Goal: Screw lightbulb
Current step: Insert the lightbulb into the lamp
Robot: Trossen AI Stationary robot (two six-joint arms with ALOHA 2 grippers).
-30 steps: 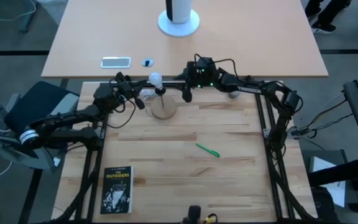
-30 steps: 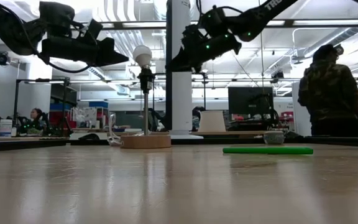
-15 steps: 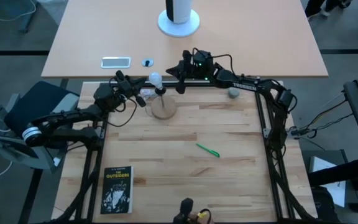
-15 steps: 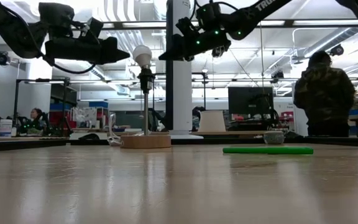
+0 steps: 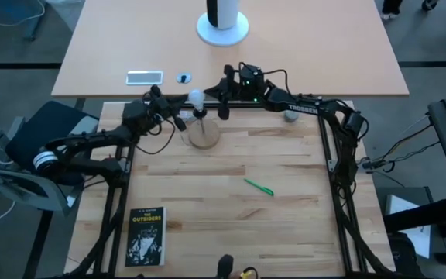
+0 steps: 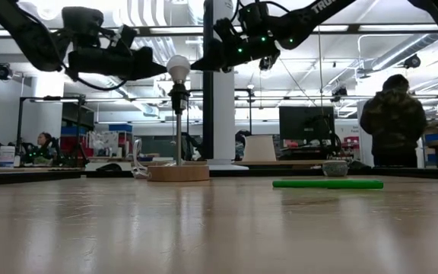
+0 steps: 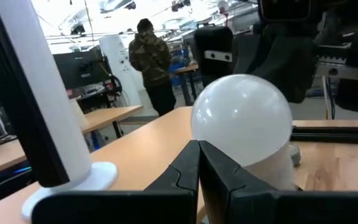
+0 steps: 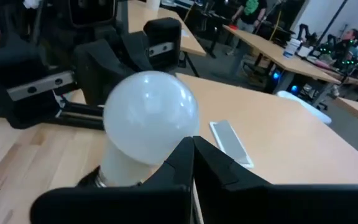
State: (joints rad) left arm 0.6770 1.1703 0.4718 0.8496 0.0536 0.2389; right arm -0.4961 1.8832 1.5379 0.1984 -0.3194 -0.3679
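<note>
The white frosted lightbulb (image 5: pixel 196 98) sits upright in the black socket (image 6: pixel 178 96) of a small lamp. The lamp's thin stem rises from a round wooden base (image 5: pixel 203 136) at the table's far side. My left gripper (image 6: pixel 163 70) is shut, level, its tips at the globe's left side. My right gripper (image 6: pixel 195 67) is shut, level, its tips at the globe's right side. The globe fills both wrist views, in the left wrist view (image 7: pixel 242 118) just beyond the shut tips (image 7: pixel 199 147), and in the right wrist view (image 8: pixel 151 115) likewise (image 8: pixel 192 143). My left gripper's shut tips stand level against the left side of the globe (image 6: pixel 171 70); whether they touch it I cannot tell. My right gripper's shut tips stand level close to the right side of the globe (image 6: pixel 186 68); whether they touch it I cannot tell.
A green pen (image 5: pixel 258 187) lies mid-table, a black book (image 5: pixel 146 236) at the near left, a small grey ball (image 5: pixel 291 116) at the far right. On the far desk are a phone (image 5: pixel 144 77) and a white pillar's round foot (image 5: pixel 223 29). A person (image 6: pixel 391 122) stands in the room behind.
My right gripper has risen and gone toward the table's left and far edge, up to the bulb's globe. My left gripper has gone toward the table's right edge, closing on the globe from the other side. The bulb has tipped slightly to the right; the lamp's base has stayed still.
</note>
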